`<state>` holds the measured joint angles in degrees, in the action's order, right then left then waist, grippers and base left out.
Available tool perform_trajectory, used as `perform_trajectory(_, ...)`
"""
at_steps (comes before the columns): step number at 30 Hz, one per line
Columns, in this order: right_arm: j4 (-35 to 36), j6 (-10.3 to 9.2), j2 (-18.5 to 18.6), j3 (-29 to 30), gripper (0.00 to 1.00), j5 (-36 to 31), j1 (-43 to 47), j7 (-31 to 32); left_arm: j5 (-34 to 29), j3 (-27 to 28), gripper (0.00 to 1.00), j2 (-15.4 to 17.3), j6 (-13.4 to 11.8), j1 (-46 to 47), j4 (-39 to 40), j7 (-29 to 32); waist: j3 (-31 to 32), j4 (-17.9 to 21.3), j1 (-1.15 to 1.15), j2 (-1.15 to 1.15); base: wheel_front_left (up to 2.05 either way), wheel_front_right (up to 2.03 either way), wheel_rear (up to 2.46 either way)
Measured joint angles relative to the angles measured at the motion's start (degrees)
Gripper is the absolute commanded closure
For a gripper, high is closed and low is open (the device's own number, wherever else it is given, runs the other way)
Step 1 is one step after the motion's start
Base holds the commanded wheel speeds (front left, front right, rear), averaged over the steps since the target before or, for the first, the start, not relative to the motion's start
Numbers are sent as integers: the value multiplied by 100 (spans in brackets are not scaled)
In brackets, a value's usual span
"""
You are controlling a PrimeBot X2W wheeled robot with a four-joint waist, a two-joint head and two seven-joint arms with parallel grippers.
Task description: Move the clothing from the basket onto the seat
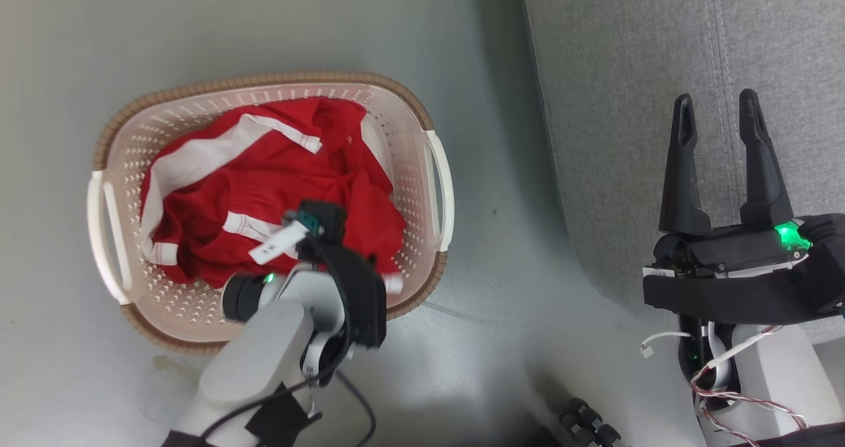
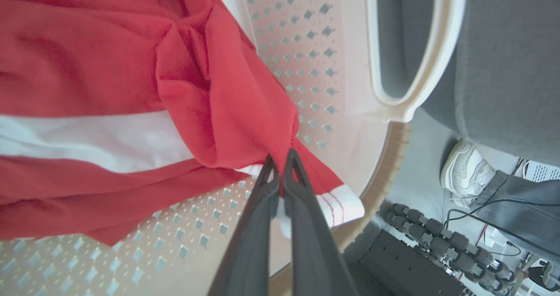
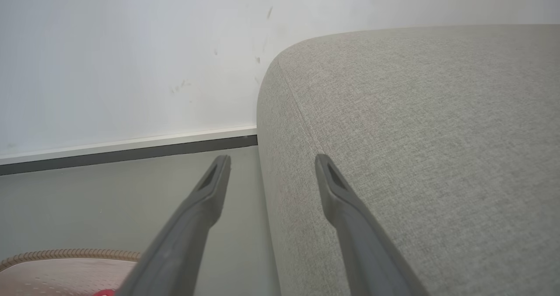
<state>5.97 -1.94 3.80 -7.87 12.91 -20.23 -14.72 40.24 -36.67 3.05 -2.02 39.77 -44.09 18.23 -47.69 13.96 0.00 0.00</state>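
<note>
1. Nearest the robot, the left gripper (image 2: 280,160) is down inside the basket (image 1: 422,113). Its two dark fingers are pressed together, with a fold of red cloth pinched between the tips just beside a white cuff (image 2: 343,206).
2. The right gripper (image 1: 716,107) hangs over the edge of the seat (image 1: 627,70), fingers spread wide and nothing between them.
3. The clothing (image 1: 264,176) lies heaped in the basket, which stands on the pale floor (image 1: 495,269) beside the seat. Red folds and white stripes cover most of the basket's bottom. I cannot tell whether the heap is one garment or several.
4. The fabric looks soft, light and limp, so it should drape and trail when lifted rather than keep any shape.
   - A pinch this near the cuff will likely leave most of the cloth hanging below, where it may catch on the brown rim or drag a second piece along.
   - A thick bunched fold nearer the middle of the heap, taken deep between the fingers, would probably hold more surely than a thin hem.
5. Farther off, the seat's grey woven top is broad with a rounded edge and should take the cloth easily. A person's white shoe (image 2: 466,171) rests on the floor by the seat, and a white wall (image 3: 131,47) stands beyond.
</note>
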Motion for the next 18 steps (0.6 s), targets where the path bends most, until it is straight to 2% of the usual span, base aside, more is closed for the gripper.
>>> perform_trajectory(4,-138,11,-8,60,0,0,0,0,279,76,100,-2,60,102,312,-394,153,-60,0,0,0,0,0)
perform_trajectory(11,-281,74,-8,174,0,-88,-12,0,526,221,100,-4,365,76,731,-1036,593,-236,0,0,0,0,0)
perform_trajectory(18,-622,511,140,-215,0,-246,-3,0,541,315,100,-12,560,-273,1190,-1622,1105,-514,0,0,0,0,0)
